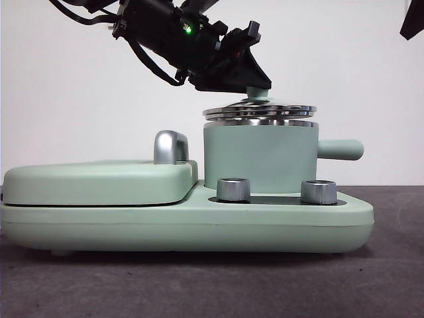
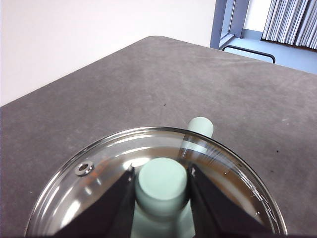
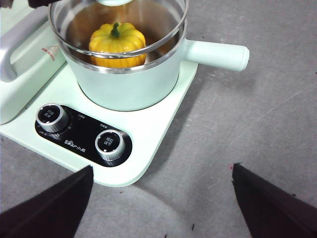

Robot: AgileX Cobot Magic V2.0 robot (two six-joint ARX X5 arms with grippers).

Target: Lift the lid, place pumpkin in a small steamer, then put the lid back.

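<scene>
The glass lid (image 1: 260, 110) with its steel rim hangs level just over the small steamer (image 1: 258, 159), and a thin gap shows between the two rims. My left gripper (image 1: 255, 85) comes in from the upper left and is shut on the lid's mint-green knob (image 2: 162, 184), one black jaw on each side. Through the glass lid (image 3: 153, 20), the yellow-orange pumpkin (image 3: 117, 43) sits upright inside the steamer (image 3: 129, 84), green stem up. My right gripper (image 3: 162, 168) hovers open above the table in front of the cooker, holding nothing; in the front view only a black tip (image 1: 414, 20) shows.
The steamer stands on a mint-green cooker base (image 1: 199, 228) with two steel dials (image 1: 233, 189) (image 1: 318, 192). A flat griddle cover (image 1: 99, 182) with a steel handle (image 1: 169, 147) fills the base's left half. The steamer's side handle (image 1: 341, 150) points right. Grey table all around.
</scene>
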